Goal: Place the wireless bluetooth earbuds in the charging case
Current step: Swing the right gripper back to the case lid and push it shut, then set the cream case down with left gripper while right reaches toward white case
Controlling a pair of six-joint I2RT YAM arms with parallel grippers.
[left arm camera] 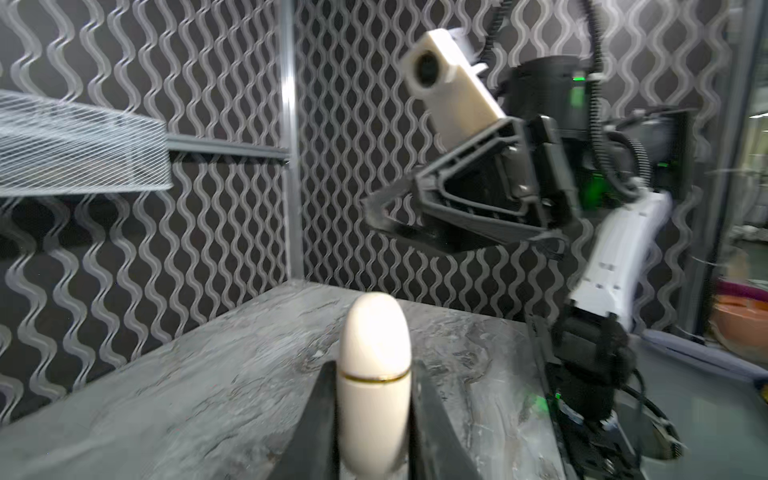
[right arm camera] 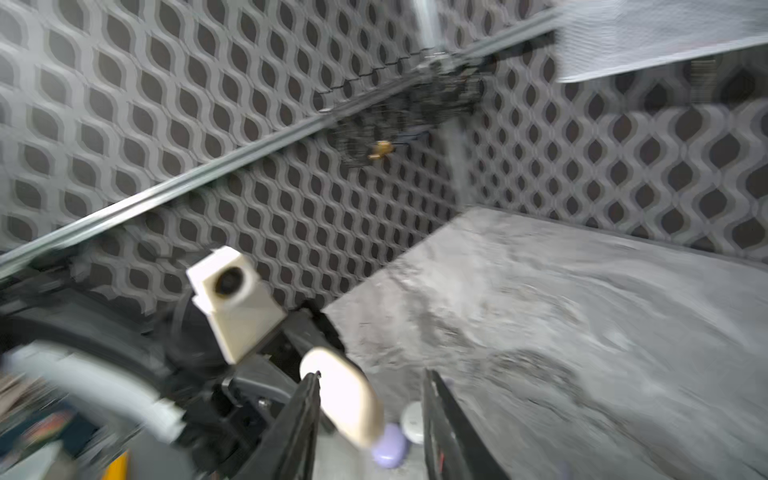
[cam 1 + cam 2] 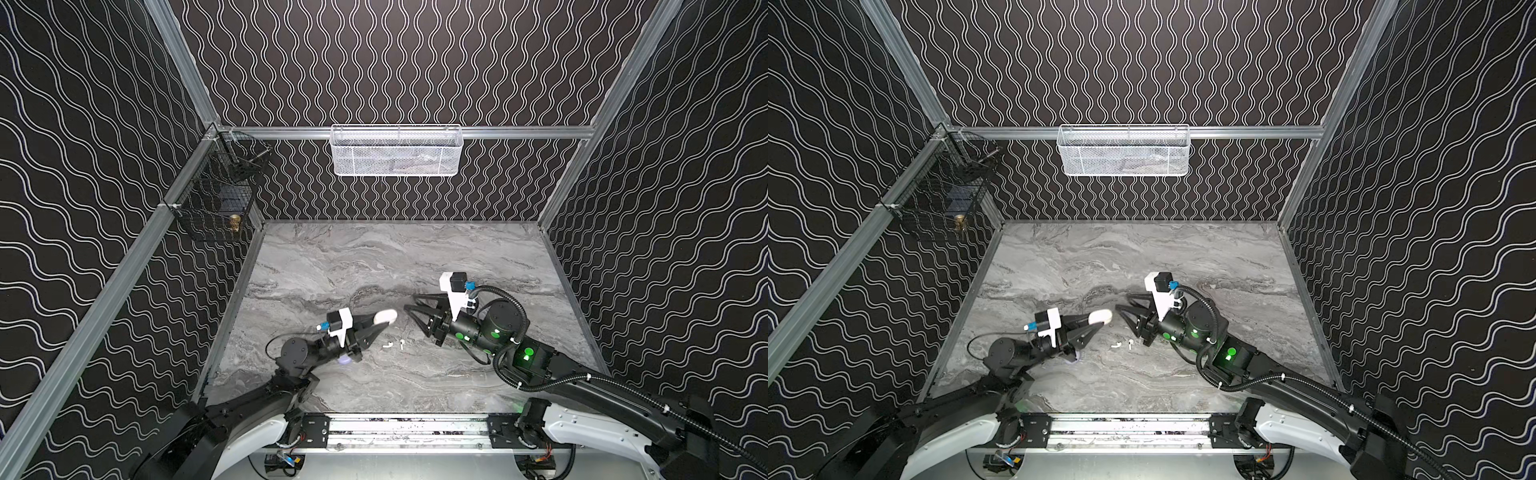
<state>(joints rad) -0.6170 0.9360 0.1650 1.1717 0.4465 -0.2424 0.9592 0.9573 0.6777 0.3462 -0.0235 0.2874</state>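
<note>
White earbuds (image 3: 387, 345) lie loose, near the left claw (image 3: 381, 322).

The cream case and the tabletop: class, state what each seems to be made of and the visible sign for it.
The cream case: probably smooth moulded plastic, soft sheen, with a thin gold band round its seam. The tabletop: grey veined marble look, matte; real stone or printed laminate, cannot tell.

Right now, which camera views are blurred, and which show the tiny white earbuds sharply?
Both top views are sharp: the tiny white earbuds show clearly on the grey marble table. Left wrist view: the cream oval charging case is fairly crisp, the right arm smeared. Right wrist view: motion blur throughout.
</note>
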